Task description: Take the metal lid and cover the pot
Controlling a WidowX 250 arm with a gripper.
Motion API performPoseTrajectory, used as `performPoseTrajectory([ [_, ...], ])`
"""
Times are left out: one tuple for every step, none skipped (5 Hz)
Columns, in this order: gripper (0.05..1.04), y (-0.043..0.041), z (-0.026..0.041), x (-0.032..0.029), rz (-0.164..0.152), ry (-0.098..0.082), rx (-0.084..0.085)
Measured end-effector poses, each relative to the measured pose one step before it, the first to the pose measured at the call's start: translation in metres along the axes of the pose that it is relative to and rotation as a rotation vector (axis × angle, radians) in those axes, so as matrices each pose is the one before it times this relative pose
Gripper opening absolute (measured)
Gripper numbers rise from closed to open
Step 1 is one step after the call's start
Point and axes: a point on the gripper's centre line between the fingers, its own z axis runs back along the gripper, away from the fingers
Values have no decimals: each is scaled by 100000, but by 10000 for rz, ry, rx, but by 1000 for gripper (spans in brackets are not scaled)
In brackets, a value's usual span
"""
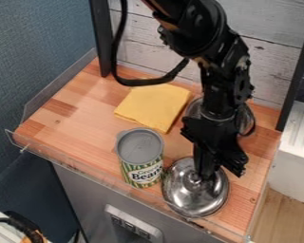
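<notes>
Gripper [208, 176] hanging over the metal lid [187, 197] beside the can [140, 148]

In the camera view, the green-striped can with its grey top is standing upright near the front edge of the wooden counter [85, 111], and everything else is taking its place from it. The metal lid is lying just beside the can, on its right and a little nearer the camera, with its shiny domed side and small knob [194, 177] facing up. The black gripper is pointing down to the right of the can, its lower end hanging at the lid's knob; whether it is standing apart, closing together or clamping the knob, I cannot tell. The pot [246, 118] is sitting behind the can and to its right, round and metallic, with the arm [221, 85] covering its middle. A yellow cloth [153, 105] is lying flat behind the can, between it and the plank wall [269, 57]. A black cable [138, 82] is looping beside the arm, above the cloth in this view. Below the can, a socket strip [134, 228] is showing on the counter's grey front.
</notes>
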Motion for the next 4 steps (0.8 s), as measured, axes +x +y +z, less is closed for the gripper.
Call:
performPoseTrajectory([
  [218,-151,203,59,-56,-41,-94],
  [476,-77,-419,-852,-82,205,34],
  [791,143,-643,-1014,-188,256,231],
  [945,289,-104,-164,-72,32,165],
])
